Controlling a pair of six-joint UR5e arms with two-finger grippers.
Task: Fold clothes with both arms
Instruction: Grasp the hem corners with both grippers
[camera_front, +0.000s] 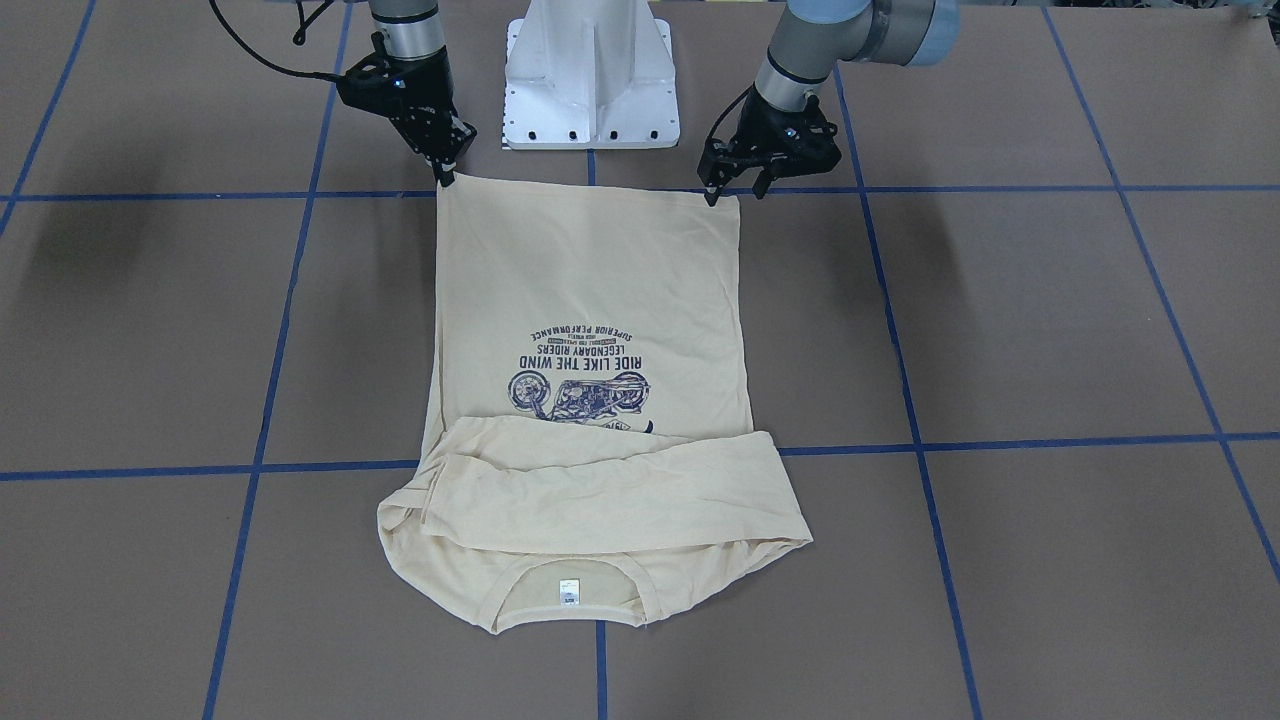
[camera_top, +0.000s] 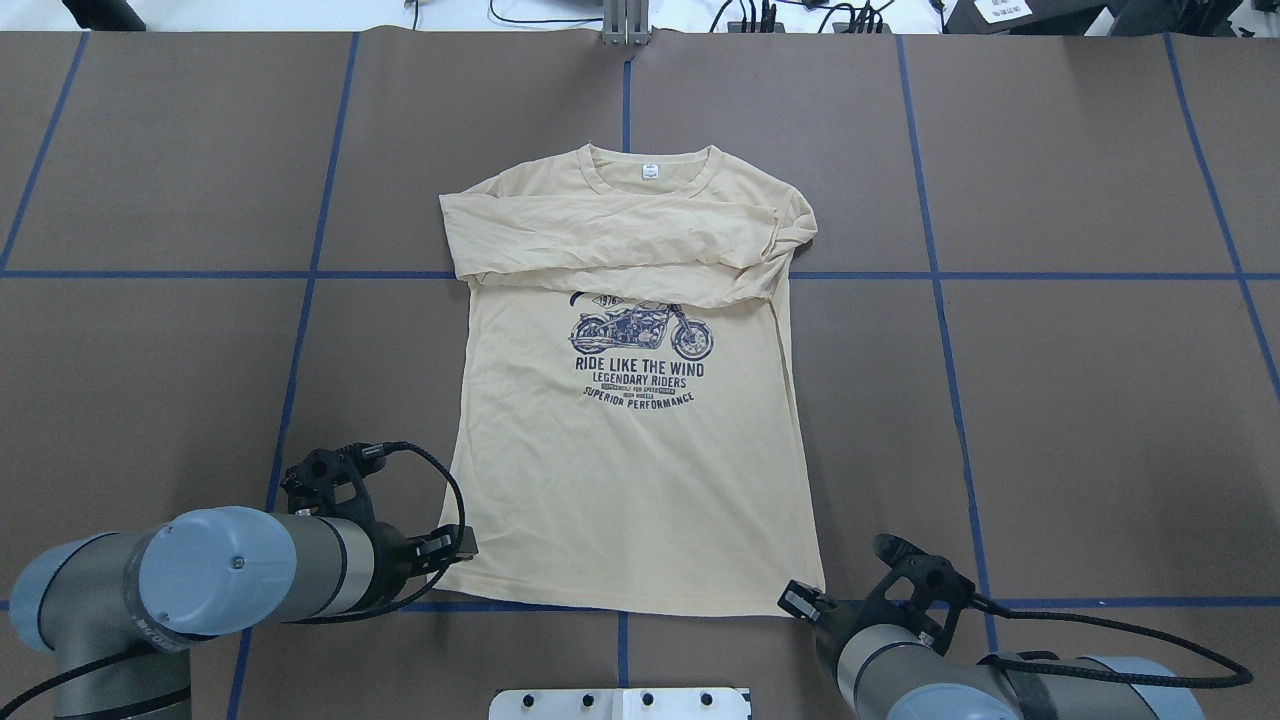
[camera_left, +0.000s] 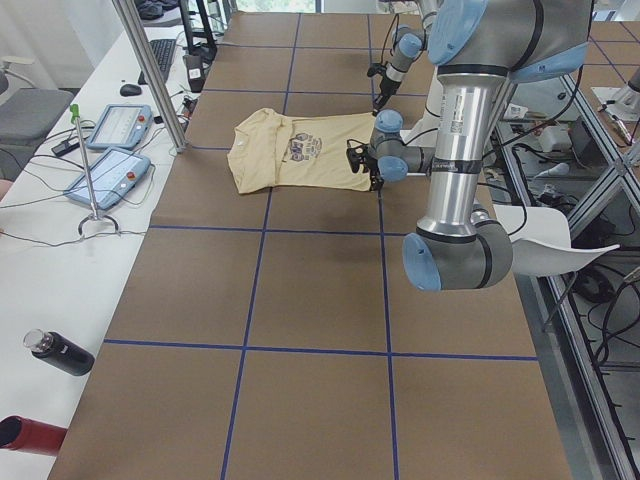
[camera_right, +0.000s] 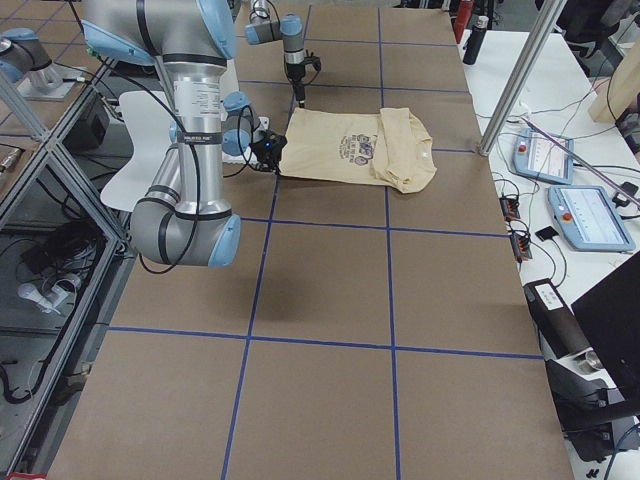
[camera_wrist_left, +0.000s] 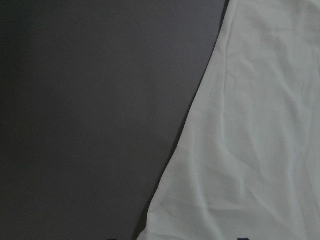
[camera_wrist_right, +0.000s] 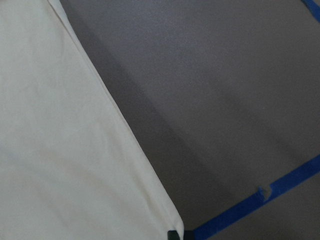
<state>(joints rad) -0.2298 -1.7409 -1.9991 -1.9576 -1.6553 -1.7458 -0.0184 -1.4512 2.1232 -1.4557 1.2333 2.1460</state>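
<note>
Brown paper covers the table (camera_top: 1050, 400), marked off in squares by blue tape lines (camera_top: 300, 330). On it a pale yellow shirt (camera_top: 630, 480) lies flat with its front up. The neck tag (camera_top: 651, 171) is at the far edge from the robot and the hem runs along the side nearest the white base (camera_front: 592, 80). Both sleeves (camera_top: 610, 240) are folded across the chest, one over the other, just above the navy motorcycle print (camera_top: 640, 360).

Each arm reaches down to one hem corner. The right gripper (camera_front: 443, 172) tapers to a point right at its corner. Its wrist view shows the dark fingertips together at the very tip of the cloth, so it is pinched closed on the shirt. The left gripper (camera_front: 736, 188) stands at the other corner with its two fingers spread apart. One finger touches the hem's edge and the other is off the cloth over bare paper, so nothing is held there.
</note>
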